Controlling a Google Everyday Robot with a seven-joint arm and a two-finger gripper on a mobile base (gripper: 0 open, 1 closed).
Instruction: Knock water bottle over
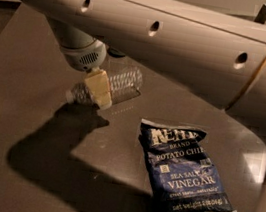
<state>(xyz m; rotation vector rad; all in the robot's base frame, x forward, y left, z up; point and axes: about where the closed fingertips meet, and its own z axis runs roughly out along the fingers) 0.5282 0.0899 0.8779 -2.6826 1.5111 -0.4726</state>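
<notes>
- Water bottle [125,80]: it lies on its side on the tabletop [23,64], toward the far left of the surface. The clear ribbed body points to the back right and the narrower end to the front left.
- My arm [151,27] crosses the whole top of the view as one long pale beam. It runs from the thick joint at the right edge out to the left.
- From the arm's far end my wrist [81,51] drops down and forward, a grey-white cylinder with a small vent grille on its face.
- My claw [98,88] hangs straight below the wrist, low over the tabletop. What shows of it is cream-coloured.
- The claw lies across the bottle's middle, between the ribbed body and the narrow end, and looks to be touching it.
- Whether the claw is wide or narrow I cannot tell. I also cannot tell whether it grips the bottle or only rests against it.
- A blue crisp bag [182,174] with "Vinegar" printed on it lies flat near the tabletop's front right corner. It is well apart from the bottle and from my claw.
- My arm's shadow [53,155] falls dark on the tabletop in front of the claw, reaching toward the bag.
</notes>
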